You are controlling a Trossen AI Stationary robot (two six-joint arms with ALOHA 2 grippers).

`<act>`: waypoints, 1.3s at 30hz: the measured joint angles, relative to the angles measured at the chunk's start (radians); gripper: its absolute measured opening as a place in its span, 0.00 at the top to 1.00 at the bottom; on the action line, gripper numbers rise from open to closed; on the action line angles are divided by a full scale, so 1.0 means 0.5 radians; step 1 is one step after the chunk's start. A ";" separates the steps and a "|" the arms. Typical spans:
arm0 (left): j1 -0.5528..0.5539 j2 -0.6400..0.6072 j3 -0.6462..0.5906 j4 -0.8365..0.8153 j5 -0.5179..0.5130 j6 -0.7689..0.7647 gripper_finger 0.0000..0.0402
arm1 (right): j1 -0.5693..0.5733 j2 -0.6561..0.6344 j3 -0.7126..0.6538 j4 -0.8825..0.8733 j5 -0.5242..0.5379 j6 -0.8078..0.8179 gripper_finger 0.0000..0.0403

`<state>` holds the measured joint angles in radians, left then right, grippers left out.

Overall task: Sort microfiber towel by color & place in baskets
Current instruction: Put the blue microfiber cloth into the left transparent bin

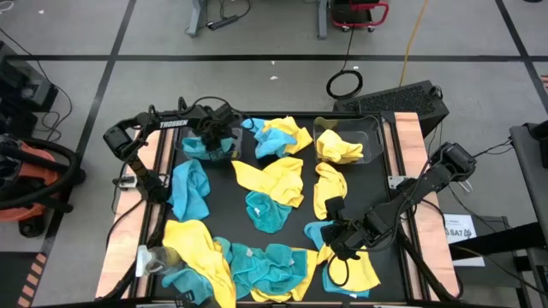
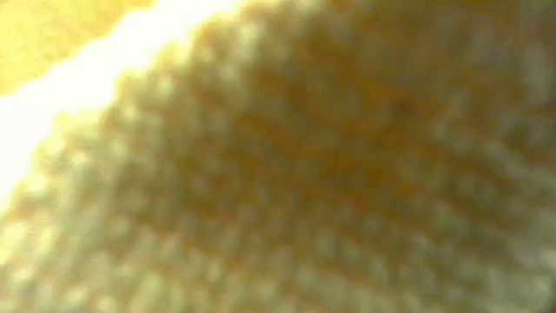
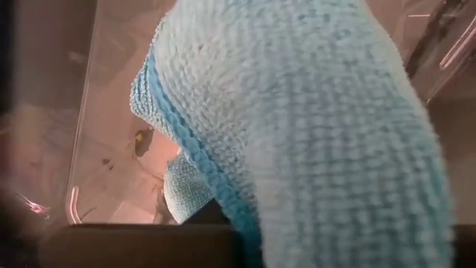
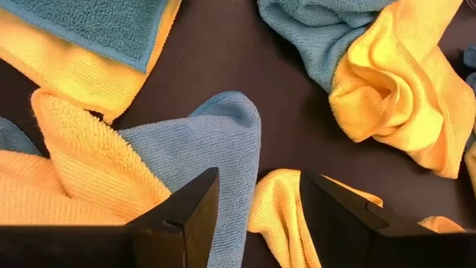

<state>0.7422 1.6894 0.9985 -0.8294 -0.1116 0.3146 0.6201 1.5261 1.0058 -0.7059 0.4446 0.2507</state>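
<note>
While the right gripper (image 4: 256,212) hovers with its fingers apart over the near right of the mat (image 1: 377,184), empty, a yellow towel (image 4: 286,212) lies just below the gap and a blue one (image 4: 216,149) sits beside it, lapping a yellow fold. These cloths are light, limp and nappy; I judge they'll drape and drag neighbours along, so the pick wants a raised fold or a corner, pinched deep, not a flat patch. That small yellow one looks like the easy grab: its edge stands proud of the mat.

Along the mat's near edge, yellow and blue towels pile over each other; those will snag and may lift in pairs. Mid-mat, a broad yellow towel (image 1: 272,180) overlaps a blue one (image 1: 267,214), with another blue (image 1: 190,188) at the mat's left side.

At the mat's far edge stand the two clear baskets. The right one (image 1: 368,133) holds yellow (image 1: 336,149). Over the left one (image 1: 184,143) hangs the left gripper (image 1: 214,137) with a blue towel (image 3: 312,126) dangling down into the bin; whether the fingers are clamped on it or parting I cannot tell, as cloth hides them. The low view shows only yellow cloth pressed against the lens.
</note>
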 joint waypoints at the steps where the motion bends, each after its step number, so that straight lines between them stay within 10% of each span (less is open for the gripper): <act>1: 0.000 0.000 0.000 0.000 0.000 -0.006 0.82 | 0.002 0.001 0.000 0.000 0.000 0.009 0.55; 12: -0.005 -0.152 0.092 -0.138 -0.028 -0.057 0.42 | 0.007 0.001 0.000 -0.001 -0.001 -0.006 0.55; 22: -0.006 -0.573 0.130 -0.217 -0.001 -0.049 0.31 | 0.007 0.001 0.000 0.000 0.000 -0.008 0.55; 31: -0.006 -0.709 0.131 -0.358 0.006 -0.101 0.40 | 0.002 0.001 -0.001 0.029 0.009 -0.021 0.55; 39: -0.006 -0.621 0.131 -0.377 0.007 -0.149 0.79 | 0.002 0.001 -0.001 0.089 0.015 -0.047 0.55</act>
<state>0.7391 1.3791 1.0641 -1.0178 -0.1081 0.2404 0.6209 1.5265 1.0054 -0.6613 0.4522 0.2272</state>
